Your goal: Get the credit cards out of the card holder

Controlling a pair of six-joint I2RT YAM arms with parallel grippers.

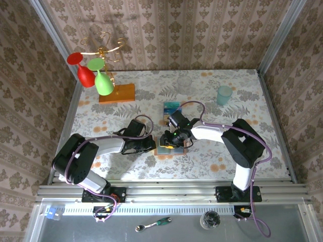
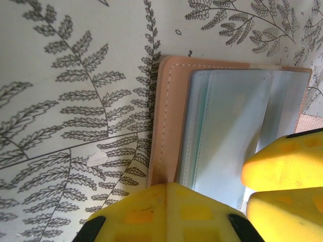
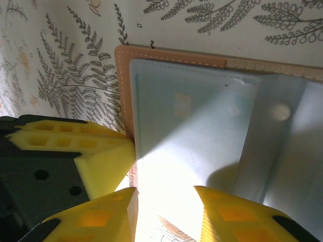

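The card holder [image 1: 166,146] lies open on the table between the two arms, grey-blue pockets [image 2: 227,121] up, inside a brown rim [image 2: 169,116]. My left gripper [image 2: 169,189] is shut, its tips at the holder's left rim. My right gripper [image 3: 166,206] stands open just above the pale pocket [image 3: 202,126], with nothing between its fingers. In the right wrist view the left gripper's yellow fingers [image 3: 91,151] sit at the holder's left edge. A blue-teal credit card [image 1: 172,108] lies on the table beyond the holder. I cannot tell whether cards sit in the pockets.
An orange wooden slab [image 1: 117,93] carrying a gold stand with red and green glasses stands at the back left. Near the back edge are a clear cup [image 1: 184,80] and a teal cup [image 1: 224,95]. Patterned walls close in the table on three sides.
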